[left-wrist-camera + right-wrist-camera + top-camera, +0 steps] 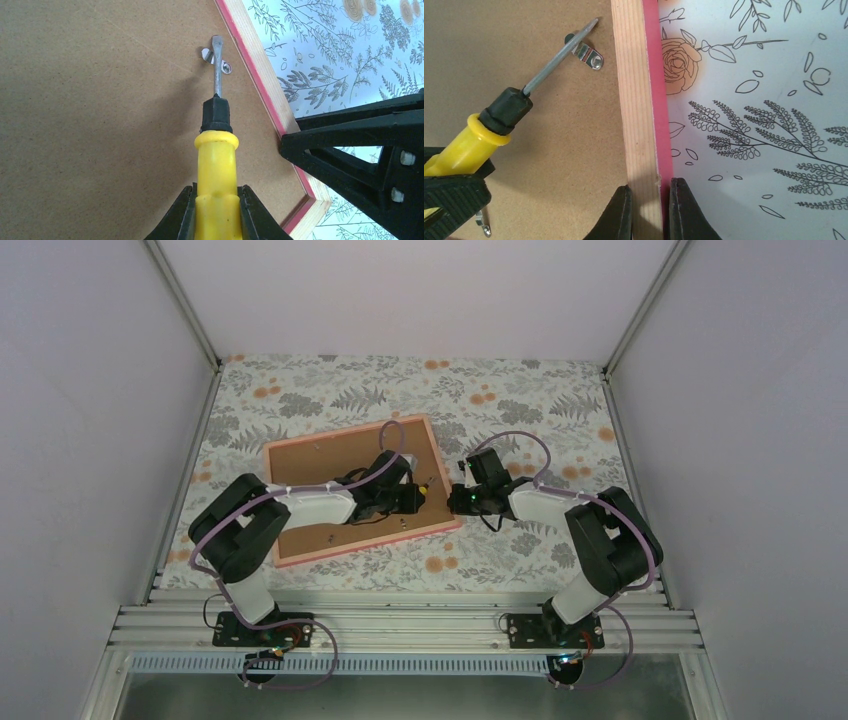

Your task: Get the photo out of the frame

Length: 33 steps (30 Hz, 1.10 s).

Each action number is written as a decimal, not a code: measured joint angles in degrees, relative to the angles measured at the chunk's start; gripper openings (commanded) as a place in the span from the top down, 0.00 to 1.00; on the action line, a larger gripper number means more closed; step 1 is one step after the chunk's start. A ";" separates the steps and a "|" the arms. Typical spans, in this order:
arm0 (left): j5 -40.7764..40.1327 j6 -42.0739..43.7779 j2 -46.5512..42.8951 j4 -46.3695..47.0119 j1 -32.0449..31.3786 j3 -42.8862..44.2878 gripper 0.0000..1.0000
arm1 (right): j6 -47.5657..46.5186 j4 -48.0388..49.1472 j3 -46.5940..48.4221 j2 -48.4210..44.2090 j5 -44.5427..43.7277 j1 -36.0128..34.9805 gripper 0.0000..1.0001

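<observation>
The pink frame [370,546] lies face down on the cloth, its brown backing board [320,465] up. The photo is hidden under that board. My left gripper [216,200] is shut on a yellow-handled screwdriver [216,170]. Its blade lies across a small metal clip [223,65] near the frame's right rail [260,80]. My right gripper [649,200] is shut on that same rail [636,100], one finger on the inner wooden side and one on the pink outer side. The clip [589,55] and the screwdriver [469,142] also show in the right wrist view.
A floral tablecloth [500,400] covers the table between white walls. Aluminium posts stand at the back corners and a rail [400,625] runs along the near edge. A second clip [483,225] sits lower on the board, behind the left gripper's finger [449,200].
</observation>
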State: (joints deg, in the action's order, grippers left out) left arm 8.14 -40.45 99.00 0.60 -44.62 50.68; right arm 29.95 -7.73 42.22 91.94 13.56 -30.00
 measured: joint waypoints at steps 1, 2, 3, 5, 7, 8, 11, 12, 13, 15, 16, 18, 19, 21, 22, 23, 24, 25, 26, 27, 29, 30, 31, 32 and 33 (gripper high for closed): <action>0.02 -0.09 -0.04 0.04 0.00 -0.07 0.97 | 0.02 0.00 -0.02 -0.02 -0.09 0.00 0.96; 0.02 -0.11 -0.15 0.07 -0.02 -0.22 0.98 | 0.07 0.00 -0.02 -0.04 -0.26 0.00 0.96; 0.02 -0.13 -0.46 0.04 -0.02 -0.55 0.98 | 0.11 0.00 -0.07 -0.09 -0.44 0.00 0.96; 0.02 -0.13 -0.98 -0.04 -0.02 -0.96 0.98 | 0.17 -0.02 -0.11 -0.17 -0.63 0.00 0.96; 0.02 -0.15 -1.92 -0.31 -0.02 -1.75 0.98 | 0.22 -0.15 -0.20 -0.33 -0.90 0.00 0.96; 0.02 -0.15 -2.40 -0.44 -0.02 -2.08 0.98 | 0.26 -0.26 -0.26 -0.42 -1.09 0.00 0.96; 0.04 -0.15 -4.02 -0.72 -0.02 -3.15 0.98 | 0.33 -0.76 -0.37 -0.79 -1.73 0.09 0.96; 0.04 -0.15 -4.59 -0.79 -0.02 -3.54 0.98 | 0.33 -1.01 -0.42 -0.96 -1.97 0.09 0.96; 0.04 -0.15 -5.05 -0.87 -0.02 -3.89 0.98 | 0.33 -1.25 -0.55 -1.18 -2.23 0.15 0.96; 0.00 -0.15 -6.23 -1.31 -0.02 -4.59 0.98 | 0.31 -1.75 -0.76 -1.62 -2.56 0.52 0.96; 0.00 -0.17 -6.75 -1.55 -0.02 -4.83 0.98 | 0.26 -2.12 -0.87 -1.88 -2.78 0.87 0.96; -0.20 -0.13 -8.02 -2.16 0.00 -5.14 0.97 | 0.11 -2.73 -0.96 -2.25 -3.19 1.51 0.96; -0.44 -0.11 -8.68 -2.32 0.07 -5.25 0.97 | 0.02 -2.97 -1.09 -2.45 -3.39 2.01 0.96; -1.01 -0.07 -10.36 -2.47 0.33 -5.60 0.98 | -0.35 -3.52 -1.25 -2.86 -3.63 3.06 0.96; -1.27 -0.02 -11.30 -2.54 0.57 -5.88 0.98 | -0.55 -3.80 -1.31 -3.04 -3.74 3.58 0.96; -1.49 0.13 -12.17 -2.64 0.94 -6.19 0.98 | -0.81 -4.09 -1.42 -3.32 -3.87 4.22 0.95; -1.73 0.28 -13.22 -2.78 1.53 -6.60 0.98 | -1.09 -4.39 -1.55 -3.63 -4.02 4.87 0.95; -1.95 0.39 -14.36 -2.86 2.38 -7.10 0.98 | -1.42 -4.81 -1.66 -4.02 -4.20 5.55 0.95; -2.14 0.57 -15.37 -2.89 3.28 -7.56 0.98 | -1.75 -5.35 -1.79 -4.52 -4.39 6.36 0.95; -2.27 0.66 -16.41 -2.95 4.46 -8.22 0.98 | -2.29 -6.21 -1.84 -5.07 -4.74 7.39 0.94; -2.62 0.94 -18.47 -3.28 7.15 -9.60 0.98 | -2.80 -7.06 -1.86 -5.53 -5.18 8.41 0.93; -2.84 1.07 -19.45 -3.52 8.46 -10.23 0.98 | -3.04 -7.45 -1.88 -5.77 -5.33 8.92 0.92; -3.13 1.27 -20.35 -3.87 9.90 -10.88 0.98 | -3.41 -7.98 -1.99 -6.16 -5.51 9.77 0.92; -3.32 1.53 -21.22 -4.26 11.37 -11.43 0.98 | -3.58 -8.20 -2.14 -6.49 -5.64 10.32 0.92; -3.48 1.88 -21.99 -4.70 12.68 -11.87 0.98 | -3.76 -8.44 -2.40 -6.93 -5.77 10.99 0.92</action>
State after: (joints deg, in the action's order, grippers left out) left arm 4.67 -38.57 77.01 -4.10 -31.94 38.81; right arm 26.20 -16.16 39.81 85.01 7.79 -19.00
